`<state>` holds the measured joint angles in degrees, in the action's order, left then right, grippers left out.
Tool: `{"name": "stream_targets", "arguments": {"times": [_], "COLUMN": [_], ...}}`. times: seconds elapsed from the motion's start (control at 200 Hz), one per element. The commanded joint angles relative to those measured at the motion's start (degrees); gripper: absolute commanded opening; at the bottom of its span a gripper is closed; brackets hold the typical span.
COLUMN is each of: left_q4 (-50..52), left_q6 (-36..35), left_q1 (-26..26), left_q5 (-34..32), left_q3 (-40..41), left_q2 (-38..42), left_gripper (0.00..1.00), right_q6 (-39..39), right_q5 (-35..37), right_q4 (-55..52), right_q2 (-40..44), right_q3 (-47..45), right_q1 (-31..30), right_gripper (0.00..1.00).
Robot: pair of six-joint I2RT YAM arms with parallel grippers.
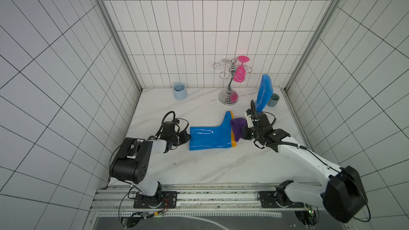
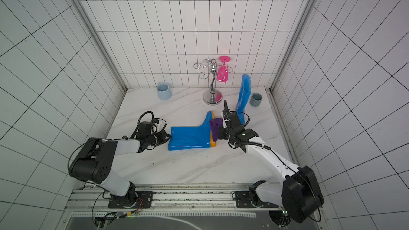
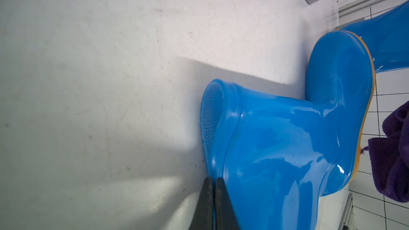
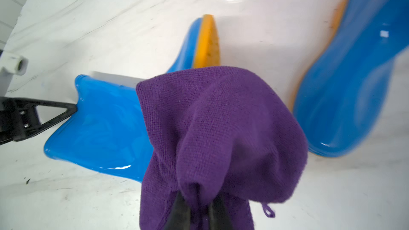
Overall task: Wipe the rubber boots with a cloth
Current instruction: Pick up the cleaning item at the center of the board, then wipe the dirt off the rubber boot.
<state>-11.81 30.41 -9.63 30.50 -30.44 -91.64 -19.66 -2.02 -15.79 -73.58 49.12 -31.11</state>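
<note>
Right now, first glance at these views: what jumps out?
A glossy bright blue rubber boot with an orange-yellow sole lies on its side on the white marble table, the left gripper pinching its top rim. The right gripper is shut on a bunched dark purple fabric cloth at that boot's sole. At the back right the second blue boot stands upright beside a chrome stand with a hanging pink glass.

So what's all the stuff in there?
lying boot: 1, blue, orange sole, on its side mid-table
standing boot: 1, blue, upright at back right
cloth: 1, purple, by the lying boot's sole
mug: 1, light blue, back left
cup: 1, grey-blue, beside the standing boot
glass rack: 1, chrome, back middle
wine glass: 1, pink, hanging on the rack
table: 1, white marble, underneath
left gripper: 1, black, shut on the lying boot's top rim
right gripper: 1, black, shut on the cloth
</note>
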Motion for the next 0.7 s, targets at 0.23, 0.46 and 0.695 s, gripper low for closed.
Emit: {"name": "stream_targets", "arguments": {"times": [0.23, 0.46, 0.695], "left_q4": [-2.62, -3.69, -5.35], "left_q6": [0.08, 0.50, 1.42], "left_q1": [0.03, -0.27, -0.46], "left_q5": [0.52, 1.14, 2.02], "left_q3": [1.28, 1.60, 1.43], "left_q2": [1.64, 0.68, -0.50], "left_gripper": [0.00, 0.00, 0.00], "right_q6": [0.60, 0.92, 1.08], "right_q5": [-0.96, -2.56, -4.64], "right_q4": [9.87, 10.89, 10.85], "right_q2": [-22.03, -30.45, -35.70], "right_q3": [18.40, 26.51, 31.20], "right_q1": [-11.58, -15.74, -18.60], "right_gripper": [0.00, 0.00, 0.00]}}
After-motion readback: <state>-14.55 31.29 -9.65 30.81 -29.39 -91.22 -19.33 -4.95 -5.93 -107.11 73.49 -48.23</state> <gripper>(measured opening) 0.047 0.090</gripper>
